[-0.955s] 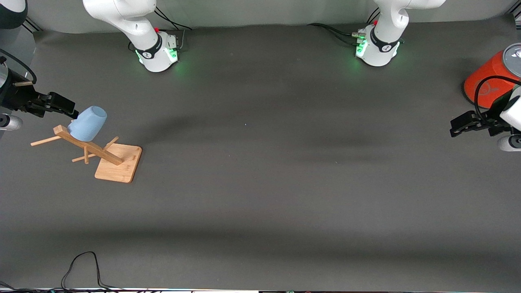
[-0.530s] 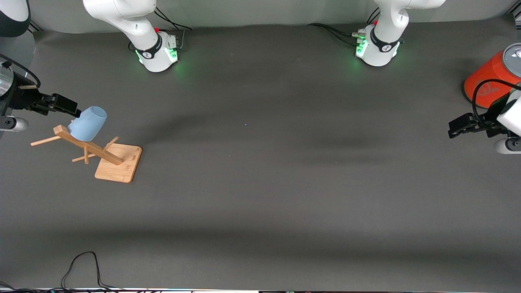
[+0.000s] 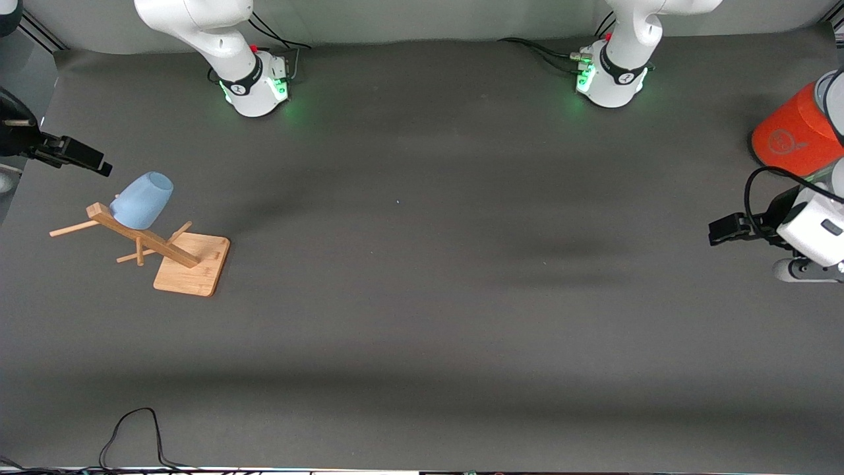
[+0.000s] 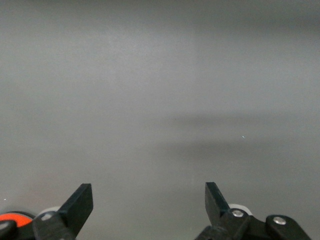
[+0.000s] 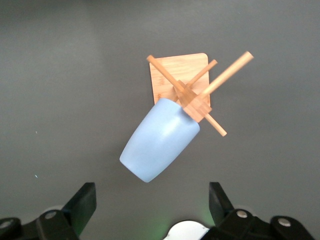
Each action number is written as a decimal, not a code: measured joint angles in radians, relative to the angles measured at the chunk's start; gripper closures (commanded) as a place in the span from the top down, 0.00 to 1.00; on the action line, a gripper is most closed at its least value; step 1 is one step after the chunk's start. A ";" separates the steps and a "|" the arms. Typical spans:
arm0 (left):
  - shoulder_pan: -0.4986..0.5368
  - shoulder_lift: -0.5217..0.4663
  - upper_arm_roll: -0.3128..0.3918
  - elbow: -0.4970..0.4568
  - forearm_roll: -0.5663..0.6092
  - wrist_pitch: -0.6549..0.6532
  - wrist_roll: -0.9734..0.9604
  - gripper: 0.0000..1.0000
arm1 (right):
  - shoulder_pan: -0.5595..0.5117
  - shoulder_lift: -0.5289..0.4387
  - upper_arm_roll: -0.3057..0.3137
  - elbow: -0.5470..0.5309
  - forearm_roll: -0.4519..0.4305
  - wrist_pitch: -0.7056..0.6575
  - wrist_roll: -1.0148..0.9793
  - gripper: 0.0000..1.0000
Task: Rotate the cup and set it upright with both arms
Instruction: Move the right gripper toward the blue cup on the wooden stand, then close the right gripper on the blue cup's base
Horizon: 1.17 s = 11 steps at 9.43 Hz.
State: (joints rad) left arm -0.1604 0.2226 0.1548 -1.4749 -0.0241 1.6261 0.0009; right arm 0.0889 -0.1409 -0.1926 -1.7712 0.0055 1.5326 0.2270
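Hanging mouth-down on the wooden rack (image 3: 173, 254), the cup (image 3: 142, 200) bears no writing; both grippers released, right gripper (image 5: 149, 206), left gripper (image 4: 148, 200)

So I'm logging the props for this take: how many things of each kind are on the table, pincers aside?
Cups: 1, the pale-blue cup hung upside down on the rack.
Wooden racks: 1, the wooden rack.
Cans: 1, the orange-red can at the left arm's end.
Total: 3.
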 measured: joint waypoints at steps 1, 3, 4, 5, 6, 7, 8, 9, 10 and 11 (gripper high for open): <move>-0.001 0.002 -0.003 0.005 -0.003 0.000 0.000 1.00 | -0.001 0.004 -0.013 -0.002 0.011 0.004 0.064 1.00; -0.004 0.002 -0.008 0.006 -0.004 -0.002 0.000 1.00 | -0.002 0.007 -0.040 -0.002 0.016 0.024 0.230 1.00; -0.004 0.003 -0.009 0.006 -0.004 -0.003 0.000 1.00 | -0.001 0.008 -0.042 -0.002 0.016 0.031 0.291 1.00; -0.004 0.004 -0.009 0.006 -0.004 -0.005 0.000 1.00 | -0.001 0.009 -0.043 -0.008 0.017 0.045 0.337 1.00; -0.004 0.005 -0.009 0.006 -0.004 -0.005 0.000 1.00 | -0.001 0.009 -0.043 -0.032 0.018 0.076 0.389 1.00; -0.004 0.006 -0.009 0.006 -0.005 -0.006 0.000 1.00 | 0.000 0.008 -0.043 -0.077 0.021 0.117 0.437 1.00; -0.004 0.006 -0.009 0.006 -0.005 -0.006 0.000 1.00 | 0.001 0.007 -0.043 -0.123 0.023 0.153 0.458 1.00; -0.004 0.007 -0.009 0.006 -0.005 -0.012 0.000 1.00 | 0.002 0.004 -0.043 -0.170 0.025 0.193 0.476 1.00; -0.004 0.007 -0.009 0.006 -0.005 -0.023 0.000 1.00 | 0.002 -0.001 -0.043 -0.215 0.026 0.236 0.491 1.00; -0.004 0.007 -0.009 0.006 -0.005 -0.026 0.000 1.00 | 0.002 -0.008 -0.043 -0.258 0.026 0.276 0.504 1.00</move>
State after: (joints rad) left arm -0.1646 0.2297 0.1461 -1.4692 -0.0291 1.6000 0.0009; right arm 0.0908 -0.1485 -0.2358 -2.0292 0.0319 1.8088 0.7315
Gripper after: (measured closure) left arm 0.000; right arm 0.000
